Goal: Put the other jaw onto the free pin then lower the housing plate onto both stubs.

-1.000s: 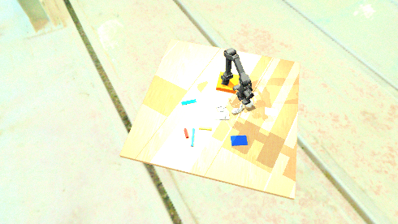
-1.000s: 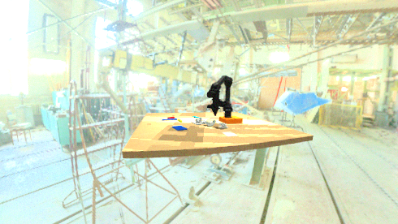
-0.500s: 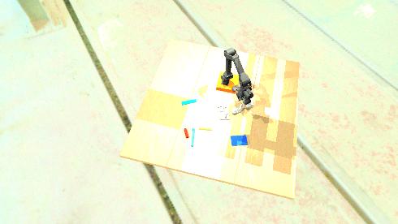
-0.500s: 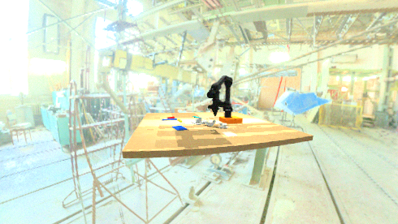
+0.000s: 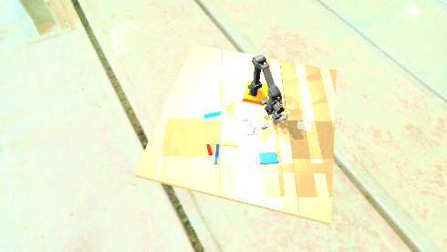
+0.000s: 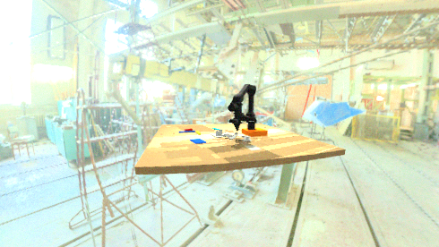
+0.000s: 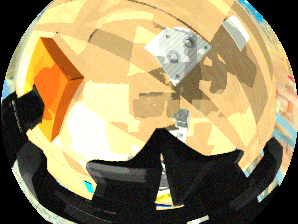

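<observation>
Gripper [image 5: 279, 117] [image 6: 236, 129] [image 7: 158, 131]: fingers pressed together, above table [image 5: 192, 169] [image 6: 179, 166] [image 7: 107, 95].
Grey plate [image 7: 186, 61]: flat, apart from fingers.
Blue block [image 5: 268, 158] [image 6: 197, 140]: flat on table.
Jaw mesh: cannot tell.

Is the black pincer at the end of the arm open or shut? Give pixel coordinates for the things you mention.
Shut, with nothing held: in the wrist view the black pincer's [image 5: 276, 120] [image 6: 236, 130] [image 7: 161, 131] two pointed tips come together, nothing between them.
</observation>
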Controlling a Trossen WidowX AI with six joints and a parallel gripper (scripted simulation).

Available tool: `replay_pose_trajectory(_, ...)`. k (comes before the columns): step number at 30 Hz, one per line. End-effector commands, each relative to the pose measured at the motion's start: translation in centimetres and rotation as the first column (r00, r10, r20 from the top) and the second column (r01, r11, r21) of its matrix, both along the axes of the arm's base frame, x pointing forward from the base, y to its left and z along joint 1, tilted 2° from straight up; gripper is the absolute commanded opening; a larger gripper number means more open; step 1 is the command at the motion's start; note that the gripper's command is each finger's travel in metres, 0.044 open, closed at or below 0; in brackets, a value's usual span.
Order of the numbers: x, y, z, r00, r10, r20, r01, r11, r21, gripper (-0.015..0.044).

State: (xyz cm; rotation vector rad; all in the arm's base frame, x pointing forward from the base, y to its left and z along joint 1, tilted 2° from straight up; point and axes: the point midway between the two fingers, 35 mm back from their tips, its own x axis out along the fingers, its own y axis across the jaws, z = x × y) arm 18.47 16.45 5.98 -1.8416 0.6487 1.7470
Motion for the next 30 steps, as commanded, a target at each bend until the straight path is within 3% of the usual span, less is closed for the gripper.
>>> replay_pose_trajectory(1,0.0,-0.1,-0.9,1.000,0.003,-0.002,-0.003,1.000,-0.006,0.0000)
replay_pose_trajectory(30,0.8,0.7,-3.3,1.000,0.003,-0.002,-0.003,1.000,-0.005,0.0000)
